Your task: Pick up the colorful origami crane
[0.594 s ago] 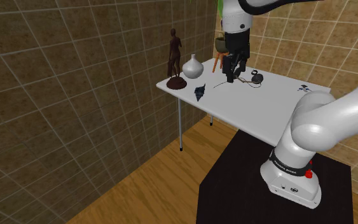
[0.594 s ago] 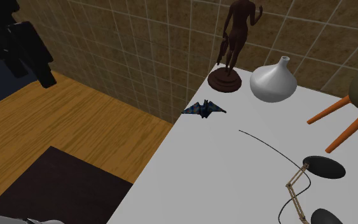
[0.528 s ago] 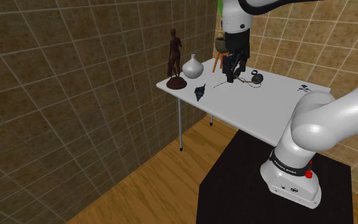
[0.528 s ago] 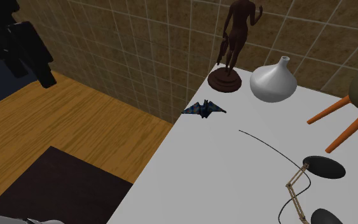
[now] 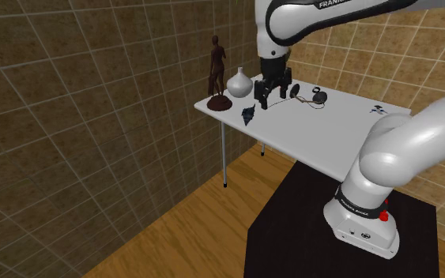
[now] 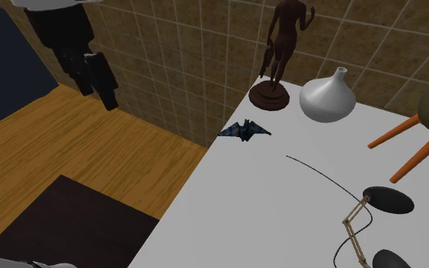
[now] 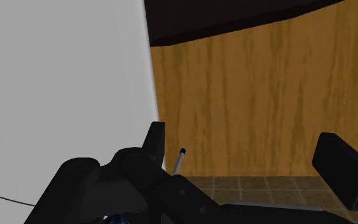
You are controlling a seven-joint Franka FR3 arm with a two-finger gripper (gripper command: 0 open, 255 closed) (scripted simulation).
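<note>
While the arm reaches out from its black stand (image 5: 315,229) over the floor beside the white table (image 5: 323,134), the gripper (image 5: 271,99) hangs in the air, touching nothing. Claw wide: in the wrist view the two black fingers (image 7: 157,143) stand well apart, and between them lie the table's edge and the wooden floor (image 7: 247,95). The crane (image 5: 249,113) is small and dark blue. It sits on the table close to the edge, near the corner. In the shoulder view it is just below and to the left of the gripper. In the second exterior view the crane (image 6: 244,131) lies in front of a dark brown statue (image 6: 279,53) and a white round vase (image 6: 328,95), apart from both. The gripper (image 6: 97,87) shows at that view's upper left, against the floor and the tiled wall (image 6: 167,46). Further along the table, a thin brown desk lamp (image 6: 357,221) lies flat.
</note>
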